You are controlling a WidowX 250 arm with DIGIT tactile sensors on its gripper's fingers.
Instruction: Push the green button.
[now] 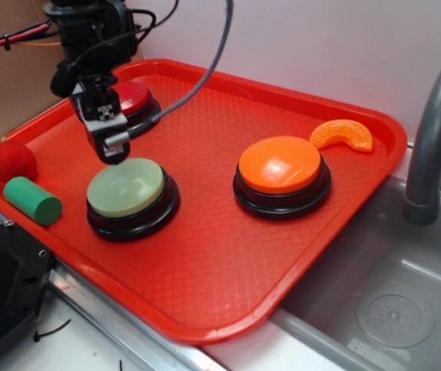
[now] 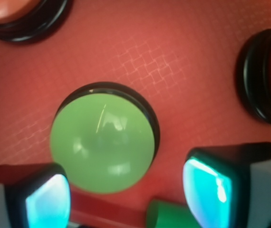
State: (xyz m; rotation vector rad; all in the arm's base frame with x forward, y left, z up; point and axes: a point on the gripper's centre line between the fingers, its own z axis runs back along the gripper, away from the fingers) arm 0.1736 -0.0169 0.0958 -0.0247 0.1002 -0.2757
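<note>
My gripper (image 1: 111, 148) hangs over the red tray (image 1: 205, 255), just off the 11 o'clock edge of the green button (image 1: 126, 188). From the exterior view I can't tell whether the tip touches the dome or sits just above it. In the wrist view my fingers (image 2: 47, 202) stand apart, one at 7 o'clock and one at 5 o'clock of the frame, nothing between them but a view of the tray, the green button and the end of the green cylinder block. So: jaws open, empty.

The green button sits in the left half of the tray in the exterior view, near the front rim. It's round, so no long axis to speak of across the tray; its only axis runs straight up, pale dome on top, glossy black base flat on the tray. It stands level, not tipped.

Around it, exterior view:
- green cylinder block (image 1: 32, 200) at 9 o'clock of the button, lying on its side, long axis running roughly 10 to 4 o'clock, close but apart
- red strawberry toy (image 1: 11, 160) just beyond the block, at the tray's left rim
- red button (image 1: 134, 98) at 12 o'clock, partly hidden behind my gripper
- orange button (image 1: 281, 166) at 3 o'clock, well apart
- orange slice toy (image 1: 343, 135) past that, near the far right corner
- sink (image 1: 391, 294) and grey faucet (image 1: 433, 139) to the right of the tray

A cable (image 1: 197, 81) runs from my wrist up past the red button.
</note>
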